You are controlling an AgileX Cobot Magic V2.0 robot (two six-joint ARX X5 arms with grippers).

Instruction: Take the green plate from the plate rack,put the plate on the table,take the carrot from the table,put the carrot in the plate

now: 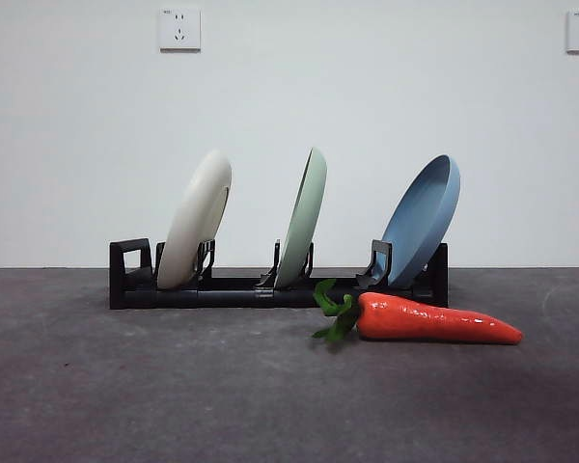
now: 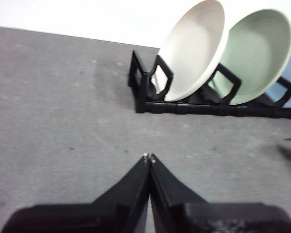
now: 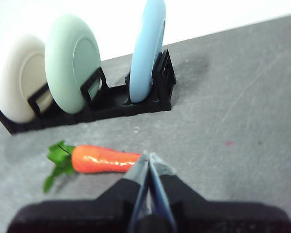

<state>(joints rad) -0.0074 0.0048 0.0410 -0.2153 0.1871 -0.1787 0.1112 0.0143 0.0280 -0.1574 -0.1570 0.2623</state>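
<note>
The green plate stands on edge in the middle slot of the black plate rack, between a cream-white plate and a light blue plate. It also shows in the left wrist view and the right wrist view. The carrot lies on the table in front of the rack's right end, its leafy top toward the middle. My left gripper is shut and empty, short of the rack's left end. My right gripper is shut and empty, above the table, well short of the carrot.
A white wall with two sockets stands behind the table. The rack lies across the back of the table. Neither arm shows in the front view.
</note>
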